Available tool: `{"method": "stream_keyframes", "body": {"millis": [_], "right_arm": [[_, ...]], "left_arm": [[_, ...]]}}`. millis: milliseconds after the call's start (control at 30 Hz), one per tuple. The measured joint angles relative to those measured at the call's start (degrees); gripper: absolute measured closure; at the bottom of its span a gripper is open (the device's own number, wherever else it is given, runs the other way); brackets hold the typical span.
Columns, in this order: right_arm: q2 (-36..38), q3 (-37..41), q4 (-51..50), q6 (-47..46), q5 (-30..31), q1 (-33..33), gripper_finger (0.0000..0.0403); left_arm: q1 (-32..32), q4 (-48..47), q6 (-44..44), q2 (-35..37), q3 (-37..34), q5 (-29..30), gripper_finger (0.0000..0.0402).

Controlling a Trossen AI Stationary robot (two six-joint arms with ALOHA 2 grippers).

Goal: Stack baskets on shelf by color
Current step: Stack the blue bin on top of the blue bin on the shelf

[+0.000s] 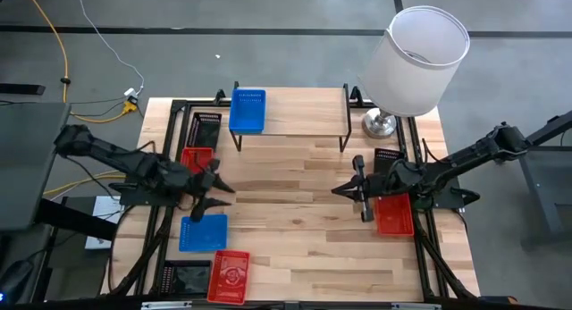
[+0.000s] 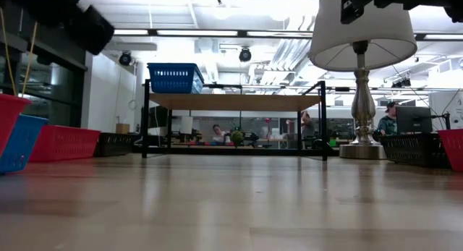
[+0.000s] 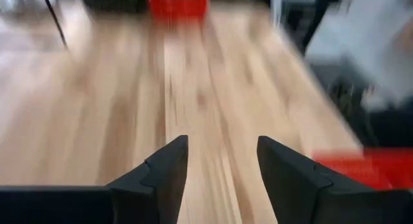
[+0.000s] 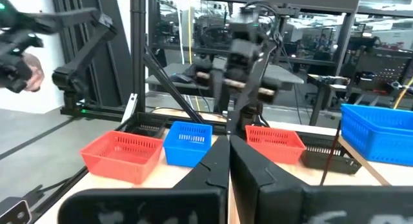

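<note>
Blue basket [image 1: 248, 110] alone on shelf [image 1: 304, 113]; others unstacked on tabletop [image 1: 295, 221]. Left gripper [image 1: 217, 187] partly open, empty; right gripper [image 1: 344, 190] closed, empty.

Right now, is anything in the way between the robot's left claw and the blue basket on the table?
Nothing visible is. In the high view the left gripper, fingers open and empty, sits just above the blue basket on the table, with only bare wood between them. The red basket lies on the gripper's other side, toward the shelf.
</note>
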State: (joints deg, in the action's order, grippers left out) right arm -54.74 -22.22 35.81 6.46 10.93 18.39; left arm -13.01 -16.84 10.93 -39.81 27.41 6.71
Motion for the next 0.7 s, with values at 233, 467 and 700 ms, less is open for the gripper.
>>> {"method": "stream_keyframes", "body": {"millis": [233,467,700], "right_arm": [[0.0,0.0,-1.31,0.0,0.6,0.0,0.0403],[-0.02,0.0,-3.38,0.0,0.6,0.0,0.0403],[-0.02,0.0,-3.59,-0.02,1.86,0.0,0.0402]], "left_arm": [[-8.44,-18.69,12.62,-9.57,6.31,2.78,0.0183],[-13.0,-28.37,21.72,-16.59,6.41,2.92,0.0147],[-14.9,-29.49,24.69,-22.76,6.42,-1.67,0.0144]]}}
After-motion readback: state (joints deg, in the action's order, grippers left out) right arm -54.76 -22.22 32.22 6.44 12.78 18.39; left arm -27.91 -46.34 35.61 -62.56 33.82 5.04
